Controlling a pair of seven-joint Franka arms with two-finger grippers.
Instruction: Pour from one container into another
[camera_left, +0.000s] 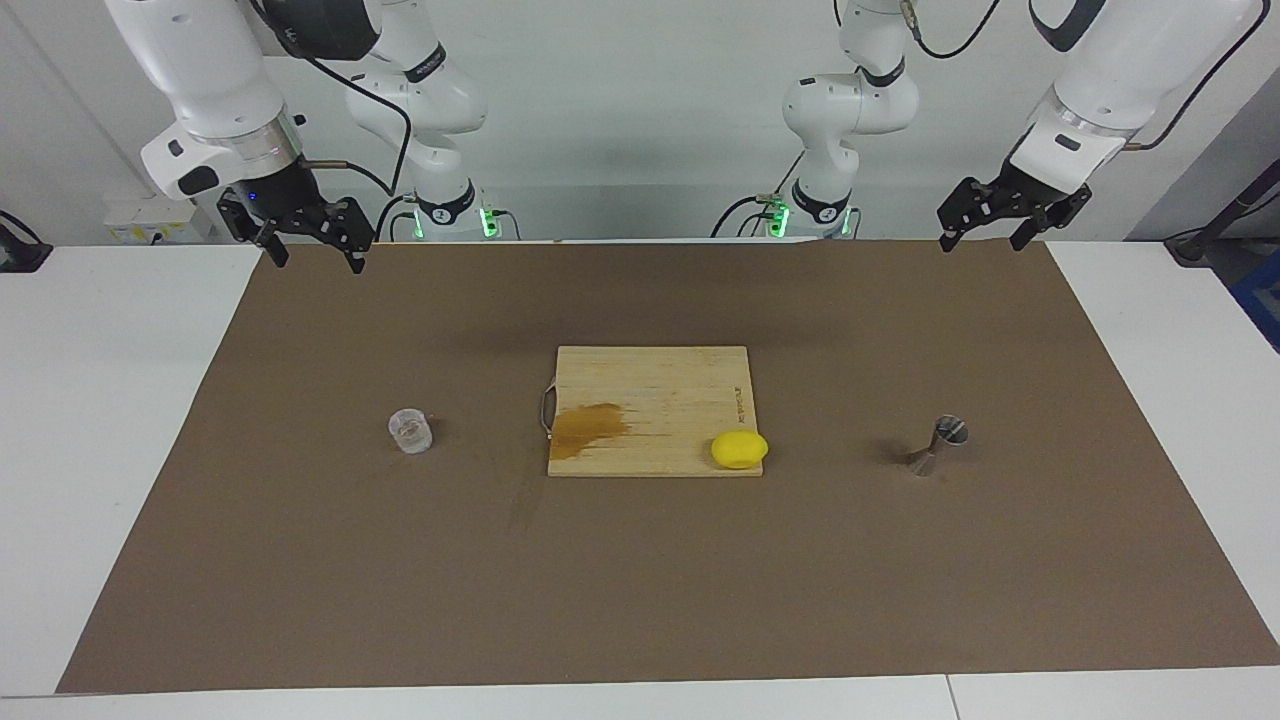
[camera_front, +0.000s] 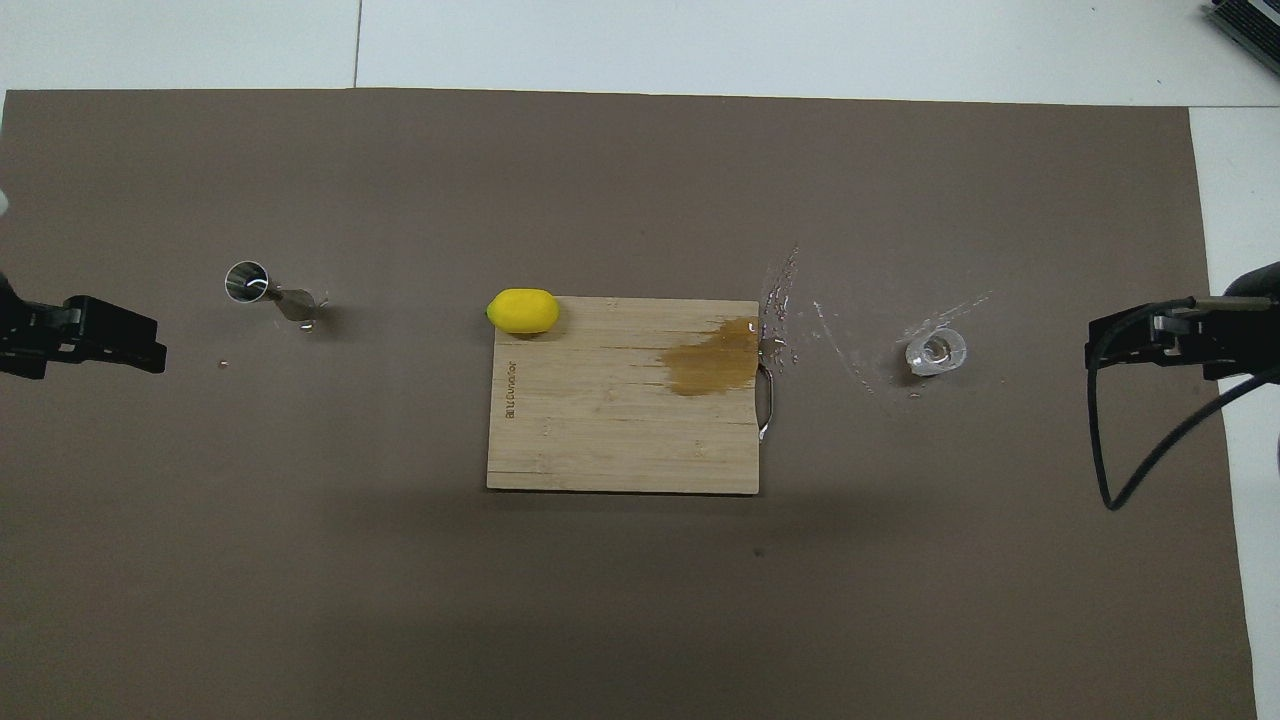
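The clear glass tumbler stands upright on the brown mat toward the right arm's end of the table; it also shows in the overhead view. The steel jigger stands on the mat toward the left arm's end, and in the overhead view its open top cup shows. My right gripper hangs open and empty, high over the mat's right end, well apart from the tumbler; it also shows in the overhead view. My left gripper hangs open and empty, apart from the jigger; it also shows in the overhead view.
A wooden cutting board with a metal handle lies mid-table between the two containers and bears a dark wet stain. A yellow lemon sits on the board's corner. Spilled droplets lie on the mat between board and tumbler.
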